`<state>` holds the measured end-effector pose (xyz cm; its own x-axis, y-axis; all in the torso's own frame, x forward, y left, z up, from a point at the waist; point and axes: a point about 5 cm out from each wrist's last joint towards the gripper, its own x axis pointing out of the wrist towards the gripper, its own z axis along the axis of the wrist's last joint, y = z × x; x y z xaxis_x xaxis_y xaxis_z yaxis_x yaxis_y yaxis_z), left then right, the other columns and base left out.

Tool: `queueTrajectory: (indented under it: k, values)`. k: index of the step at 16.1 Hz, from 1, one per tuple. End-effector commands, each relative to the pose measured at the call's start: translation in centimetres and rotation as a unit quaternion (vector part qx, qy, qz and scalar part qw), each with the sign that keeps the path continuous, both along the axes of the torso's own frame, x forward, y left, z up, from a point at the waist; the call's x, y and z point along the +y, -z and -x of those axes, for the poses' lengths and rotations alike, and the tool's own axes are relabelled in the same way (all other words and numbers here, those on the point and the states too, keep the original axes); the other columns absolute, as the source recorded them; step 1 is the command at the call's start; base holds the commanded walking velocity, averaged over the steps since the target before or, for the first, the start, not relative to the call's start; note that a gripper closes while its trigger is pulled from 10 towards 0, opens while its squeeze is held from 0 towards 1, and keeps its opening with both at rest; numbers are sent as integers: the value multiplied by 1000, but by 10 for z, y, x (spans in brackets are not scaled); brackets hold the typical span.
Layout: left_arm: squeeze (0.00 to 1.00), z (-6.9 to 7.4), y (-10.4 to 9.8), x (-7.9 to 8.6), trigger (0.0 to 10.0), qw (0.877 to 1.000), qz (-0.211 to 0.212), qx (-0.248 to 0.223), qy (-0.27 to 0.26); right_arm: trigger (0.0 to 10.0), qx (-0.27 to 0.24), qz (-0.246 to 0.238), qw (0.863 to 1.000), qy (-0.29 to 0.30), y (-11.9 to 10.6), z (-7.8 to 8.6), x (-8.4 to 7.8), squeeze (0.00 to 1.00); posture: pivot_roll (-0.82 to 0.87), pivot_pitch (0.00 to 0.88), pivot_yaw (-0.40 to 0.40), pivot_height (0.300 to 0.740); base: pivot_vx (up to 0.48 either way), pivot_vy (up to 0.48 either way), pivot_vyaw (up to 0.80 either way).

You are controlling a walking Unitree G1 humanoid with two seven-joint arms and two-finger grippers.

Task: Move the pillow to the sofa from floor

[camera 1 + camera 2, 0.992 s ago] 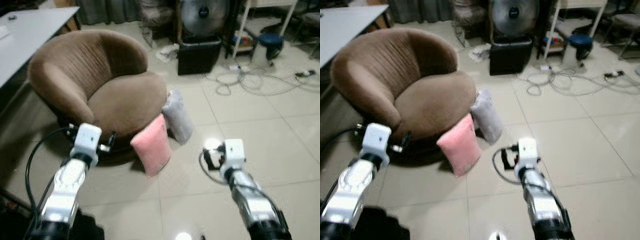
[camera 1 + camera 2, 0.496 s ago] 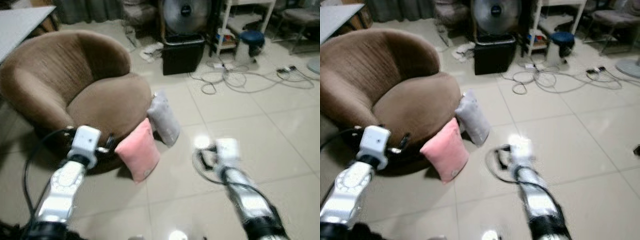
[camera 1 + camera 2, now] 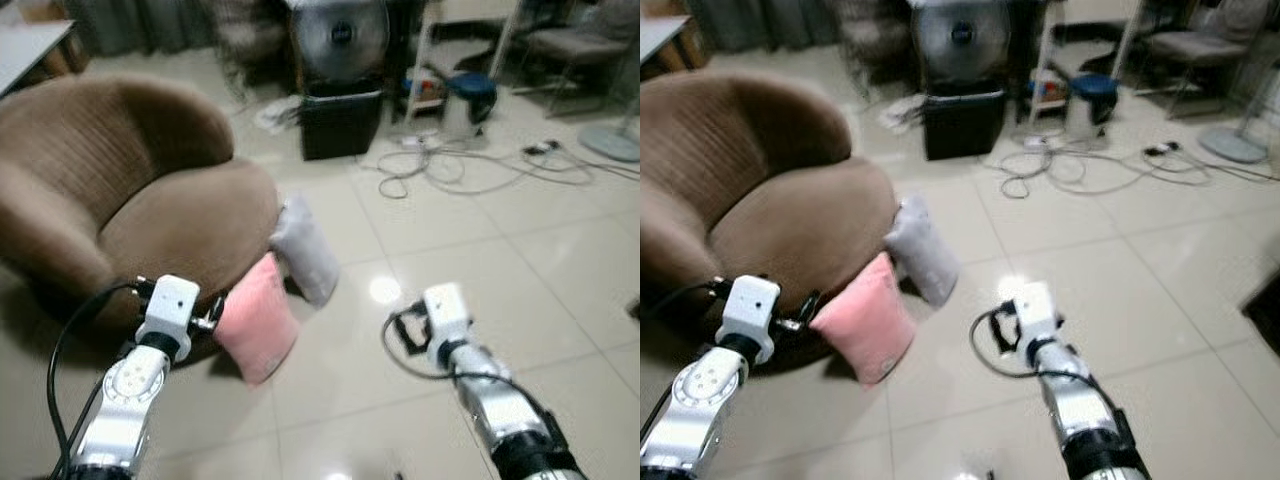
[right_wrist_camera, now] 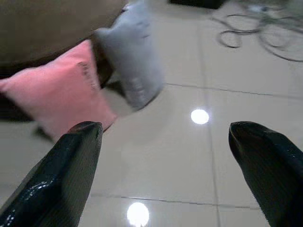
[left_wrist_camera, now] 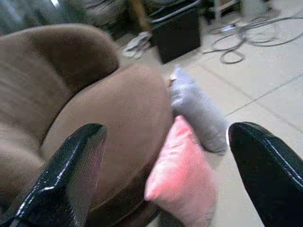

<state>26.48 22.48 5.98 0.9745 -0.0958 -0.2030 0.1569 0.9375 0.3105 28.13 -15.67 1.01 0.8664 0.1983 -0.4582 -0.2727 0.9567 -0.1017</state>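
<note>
Leaning against the brown sofa (image 3: 150,190), the pink pillow (image 3: 256,318) sits at one o'clock of the left gripper (image 5: 165,175); both grippers' fingers spread apart, right gripper (image 4: 165,175) alongside.

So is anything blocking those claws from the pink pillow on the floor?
Nothing visible. The pink pillow leans against the brown sofa, a grey pillow beside it. The open left gripper and right gripper face it across bare floor.

The tiled floor (image 3: 480,240) carries a pink pillow (image 3: 256,318), grey pillow (image 3: 305,251), brown sofa (image 3: 120,200) and cables (image 3: 470,165).
</note>
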Motion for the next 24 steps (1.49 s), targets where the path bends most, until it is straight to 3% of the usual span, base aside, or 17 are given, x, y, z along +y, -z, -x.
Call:
queueTrajectory:
  k: [1, 5, 7, 12, 17, 24]
  values:
    - [0, 1, 0, 4, 10000, 1000, -4, 2, -3, 10000, -9, 6, 1000, -13, -4, -5, 2, 0, 90, 0, 39, 740, 311, 0, 800]
    - [0, 0, -1, 4, 10000, 1000, -4, 0, 0, 10000, -4, 2, 1000, -12, 1, -4, 3, 0, 90, 0, 42, 740, 313, 0, 800]
    - [0, -2, -2, 2, 10000, 1000, -4, 1, 4, 10000, 10, -13, 1000, 24, 9, -1, -7, 0, 86, 0, 46, 740, 313, 0, 0]
    - [0, -2, 1, -1, 10000, 1000, -4, 6, 10, 10000, 18, -11, 999, 31, 18, 3, -16, 0, 86, 0, 46, 740, 313, 0, 0]
    - [0, -3, 2, 1, 10000, 1000, 6, 5, -3, 10000, 3, -6, 1000, 7, 13, -3, -13, 0, 85, 0, 47, 740, 312, 0, 0]
    - [0, 2, 5, 1, 10000, 1000, 4, 14, 0, 10000, 0, -20, 1000, -19, 14, -2, -1, 0, 96, 0, 39, 740, 312, 0, 800]
